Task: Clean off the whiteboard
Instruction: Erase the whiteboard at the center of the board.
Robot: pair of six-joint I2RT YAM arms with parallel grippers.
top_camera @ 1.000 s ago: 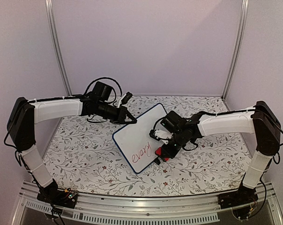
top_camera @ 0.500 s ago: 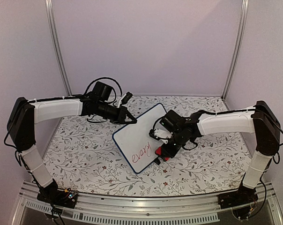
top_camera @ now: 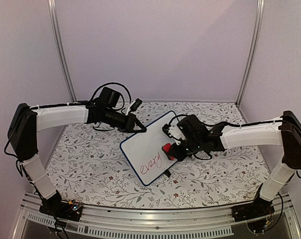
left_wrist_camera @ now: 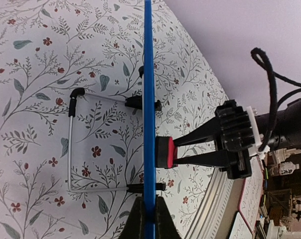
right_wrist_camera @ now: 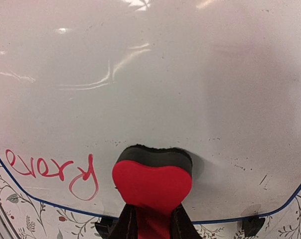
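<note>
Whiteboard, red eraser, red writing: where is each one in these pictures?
whiteboard (top_camera: pixel 145 141): top external view, bare white middle of its face.
red eraser (right_wrist_camera: pixel 151 181): right wrist view, its red back, between the fingers.
red writing (right_wrist_camera: pixel 51 170): right wrist view, middle of the word.

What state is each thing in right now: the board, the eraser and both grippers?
whiteboard, gripped at its far edge, mostly clean
red writing, "every", not yet erased
red eraser, held, felt face against the whiteboard
left gripper, shut on the whiteboard's frame
right gripper, shut on the red eraser
</note>
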